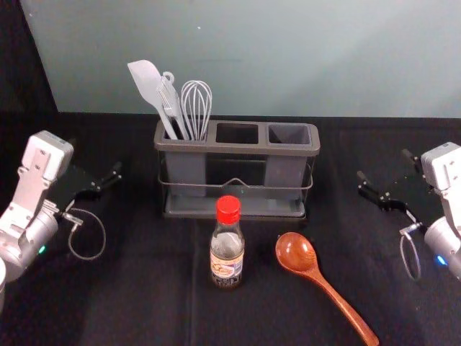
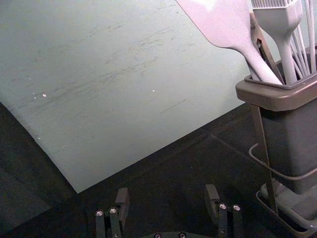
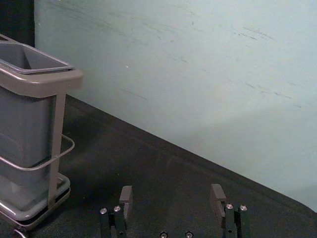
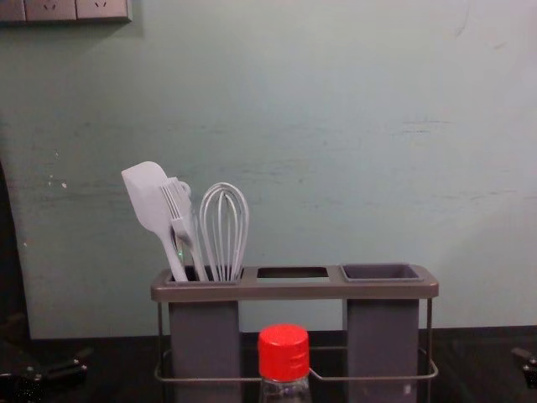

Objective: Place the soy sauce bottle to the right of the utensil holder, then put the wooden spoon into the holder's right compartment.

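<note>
The spoon (image 1: 295,251) was the nearest item, lying on the black cloth (image 1: 151,306). Its handle pointed toward the robot and outward to the right; its bowl faced the holder (image 1: 238,214). The bottle (image 1: 227,249) stood upright to the left of the spoon's bowl, apart from it, in front of the holder's middle section. The red cap (image 1: 228,209) was on.

The left gripper (image 2: 167,194) was positioned off the holder's left end. State: released, fingers spread, 0 items held. The right gripper (image 3: 172,193) was positioned off the holder's right end. State: released, fingers spread, 0 items held.

The holder stood behind the bottle and spoon and had 3 sections. The left compartment (image 1: 186,169) contained a spatula (image 1: 148,83), a brush (image 1: 171,108) and a whisk (image 1: 196,108). The middle slot (image 1: 238,133) and the right compartment (image 1: 289,169) contained 0 utensils. A pale wall (image 1: 288,58) closed off the rear.

Progress: 0 of 2 steps complete. Step 1, placing the bottle to the right of the holder, appeared to be due. Step 2, inserting the spoon, remained. The right gripper seemed the better placed for step 1; a low sideways move risked striking the spoon's bowl.
</note>
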`<state>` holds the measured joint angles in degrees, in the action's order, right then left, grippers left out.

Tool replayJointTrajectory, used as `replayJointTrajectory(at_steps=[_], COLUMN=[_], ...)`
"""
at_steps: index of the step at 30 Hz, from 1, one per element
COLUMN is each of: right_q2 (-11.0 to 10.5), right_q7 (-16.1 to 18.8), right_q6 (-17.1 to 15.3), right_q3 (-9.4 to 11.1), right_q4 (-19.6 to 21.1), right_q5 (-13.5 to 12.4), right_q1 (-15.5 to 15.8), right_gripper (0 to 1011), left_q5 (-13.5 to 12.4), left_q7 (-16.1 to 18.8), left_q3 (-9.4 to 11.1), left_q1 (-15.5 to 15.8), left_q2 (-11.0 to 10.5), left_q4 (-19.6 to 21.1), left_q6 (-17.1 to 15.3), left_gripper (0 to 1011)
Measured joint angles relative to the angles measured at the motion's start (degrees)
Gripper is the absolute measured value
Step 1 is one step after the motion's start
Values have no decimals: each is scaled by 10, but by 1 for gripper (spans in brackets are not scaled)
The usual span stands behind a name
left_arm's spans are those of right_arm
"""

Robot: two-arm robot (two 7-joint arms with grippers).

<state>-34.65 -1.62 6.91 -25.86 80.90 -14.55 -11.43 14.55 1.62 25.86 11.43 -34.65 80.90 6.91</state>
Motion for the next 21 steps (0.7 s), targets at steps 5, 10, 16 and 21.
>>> replayJointTrajectory(at_steps=[5, 10, 16, 21], right_q2=[0, 0, 0, 0], right_q7=[0, 0, 0, 0], right_q6=[0, 0, 0, 0], right_q3=[0, 0, 0, 0], right_q4=[0, 0, 0, 0], right_q5=[0, 0, 0, 0], right_q1=[0, 0, 0, 0], right_gripper=[1004, 1004, 1004, 1004], left_q5=[0, 0, 0, 0], left_q7=[0, 0, 0, 0], left_q3=[0, 0, 0, 0], left_q1=[0, 0, 0, 0], left_q2=[0, 0, 0, 0], left_q4=[0, 0, 0, 0], left_q6=[0, 0, 0, 0], left_gripper=[1005, 1005, 1005, 1005])
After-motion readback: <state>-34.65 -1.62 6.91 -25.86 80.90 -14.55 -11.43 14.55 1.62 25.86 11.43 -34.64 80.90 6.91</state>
